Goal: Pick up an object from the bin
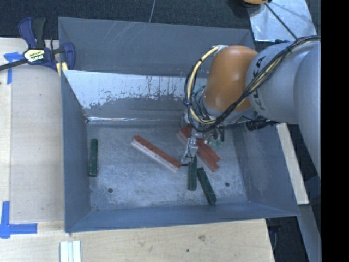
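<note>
Orange domed cover (232, 78) on the arm's wrist sits highest, with cables (192, 89) looped round it. Below it the gripper (191, 149) points down into the grey metal bin (76, 162), low over a flat red-brown block (210, 156) right of the floor's middle, likely lining up a grasp. Whether it is open or clenched cannot be told. A long red-brown stick (154, 150) slants beside it toward the left wall. Two dark green sticks (192, 178) lie angled together near the front edge, seemingly loose. A lone green stick (93, 157) rests by the left wall. The floor looks matte and scuffed.
</note>
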You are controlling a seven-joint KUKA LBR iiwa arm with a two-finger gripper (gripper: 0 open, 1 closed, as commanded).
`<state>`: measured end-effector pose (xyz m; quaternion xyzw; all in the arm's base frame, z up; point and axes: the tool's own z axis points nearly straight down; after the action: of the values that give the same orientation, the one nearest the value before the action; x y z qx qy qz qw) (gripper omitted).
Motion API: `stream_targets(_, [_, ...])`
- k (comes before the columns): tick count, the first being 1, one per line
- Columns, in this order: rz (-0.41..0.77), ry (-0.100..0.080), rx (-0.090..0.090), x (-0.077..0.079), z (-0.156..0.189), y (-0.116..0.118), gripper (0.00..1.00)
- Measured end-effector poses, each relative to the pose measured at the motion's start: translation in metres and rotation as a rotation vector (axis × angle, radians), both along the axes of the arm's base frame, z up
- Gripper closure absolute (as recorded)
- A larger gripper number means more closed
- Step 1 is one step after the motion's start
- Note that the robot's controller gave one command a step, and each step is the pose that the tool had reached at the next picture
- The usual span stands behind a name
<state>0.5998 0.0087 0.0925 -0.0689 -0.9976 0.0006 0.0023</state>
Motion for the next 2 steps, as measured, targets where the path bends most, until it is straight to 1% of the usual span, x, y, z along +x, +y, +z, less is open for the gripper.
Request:
stream_targets(1, [0.241, -0.007, 0.002, -0.0572, -0.019, 0.085, 1.0])
stream_targets(2, [0.241, -0.007, 0.002, -0.0572, -0.019, 0.085, 1.0])
